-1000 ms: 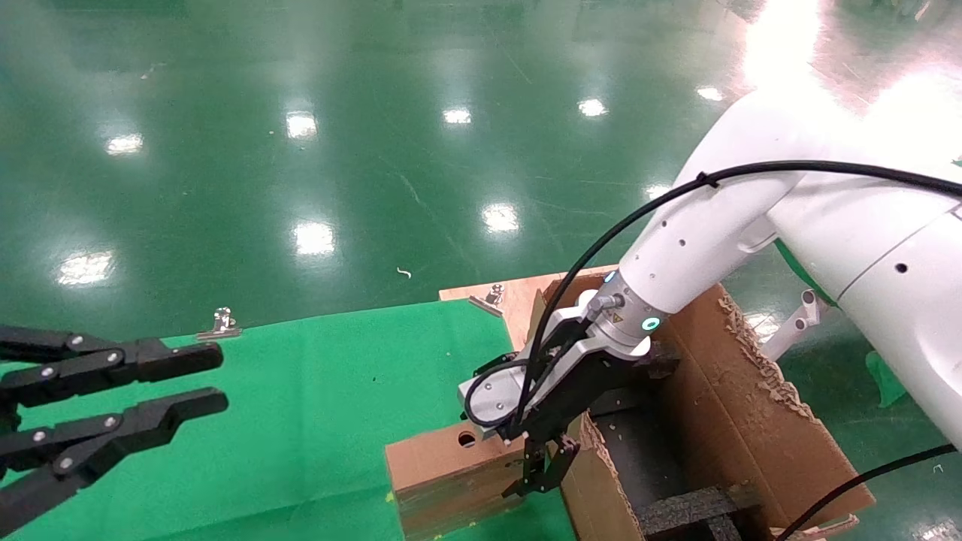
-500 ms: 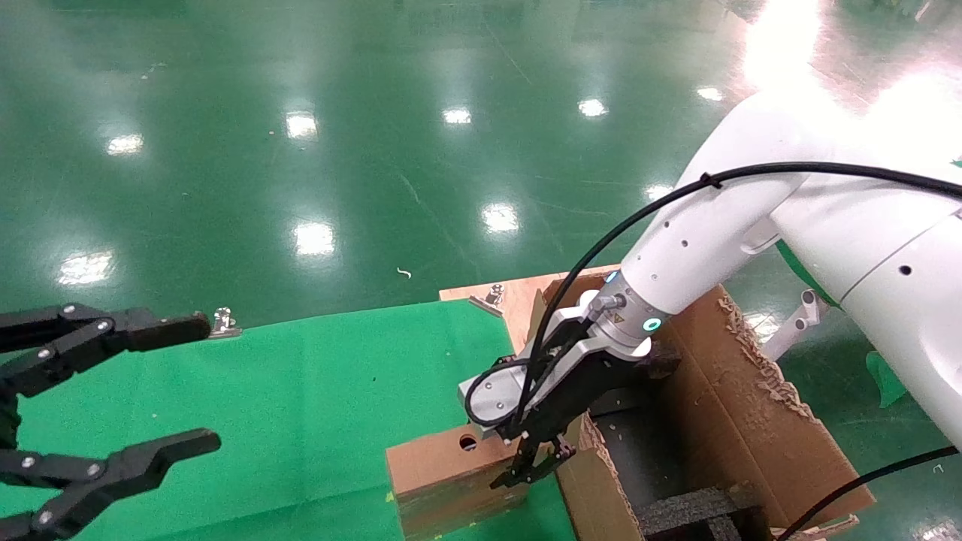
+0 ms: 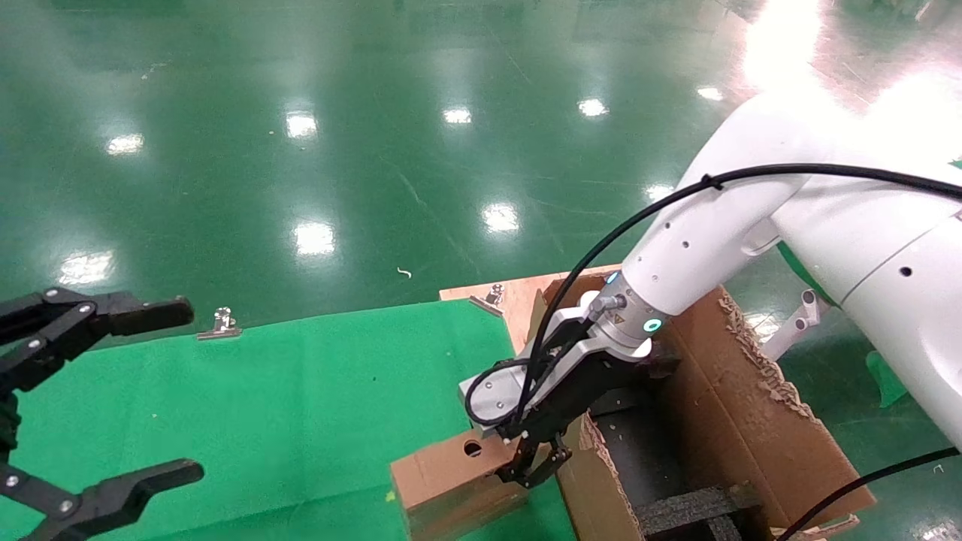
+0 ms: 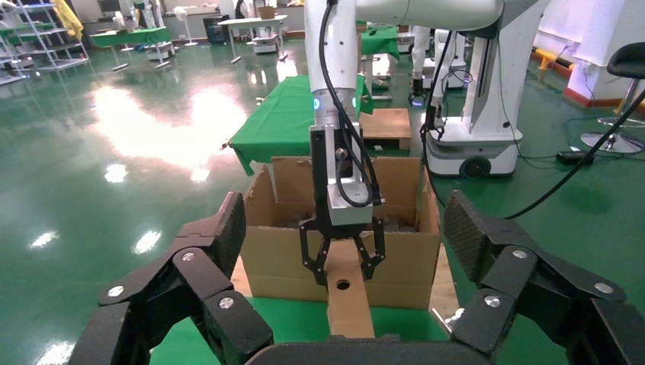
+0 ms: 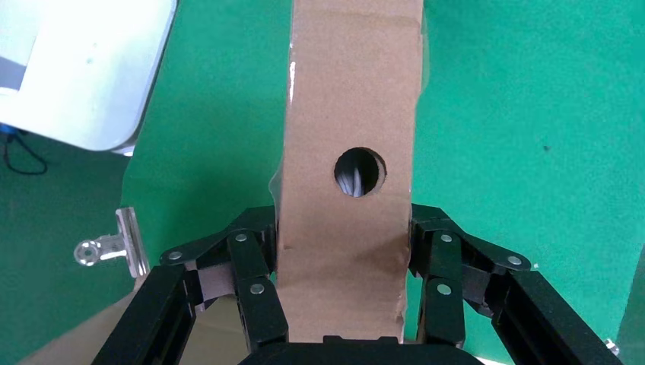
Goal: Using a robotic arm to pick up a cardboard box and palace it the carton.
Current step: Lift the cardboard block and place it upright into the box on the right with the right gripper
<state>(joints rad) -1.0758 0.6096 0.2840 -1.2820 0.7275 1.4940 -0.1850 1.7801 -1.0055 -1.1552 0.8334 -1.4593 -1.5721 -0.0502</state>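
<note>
So here's what we've got: the right gripper (image 3: 535, 462) on the robotic arm (image 3: 699, 240) is clamped onto the cardboard box (image 3: 443, 481), one finger (image 5: 255, 281) pressed against each long side, with the round hole sitting just past the fingertips on the top face. The box lies between those fingers over the green cloth (image 3: 301, 406), its near end right up against the carton (image 3: 721, 421), which stands just behind the gripper. We can see black foam inserts (image 3: 695, 507) down inside the carton, and its flap edges are pretty ragged.

Our left gripper (image 3: 113, 398) hangs well off to the side over the cloth, fingers spread wide with nothing between them. In its wrist view the box and the right gripper sit straight ahead, framed between the two open fingers.

The cloth is pinned down with a metal clip (image 3: 219, 324) at its far edge, just beyond the left fingertips, and another clip (image 3: 492, 297) sits on a bare wooden corner by the carton. Beyond that, the glossy green floor (image 3: 376, 135) bounces ceiling lights everywhere. The left wrist view also shows a white robot base (image 4: 475, 144), another green-covered table (image 4: 285, 122) and shelving (image 4: 38, 38) farther back.
</note>
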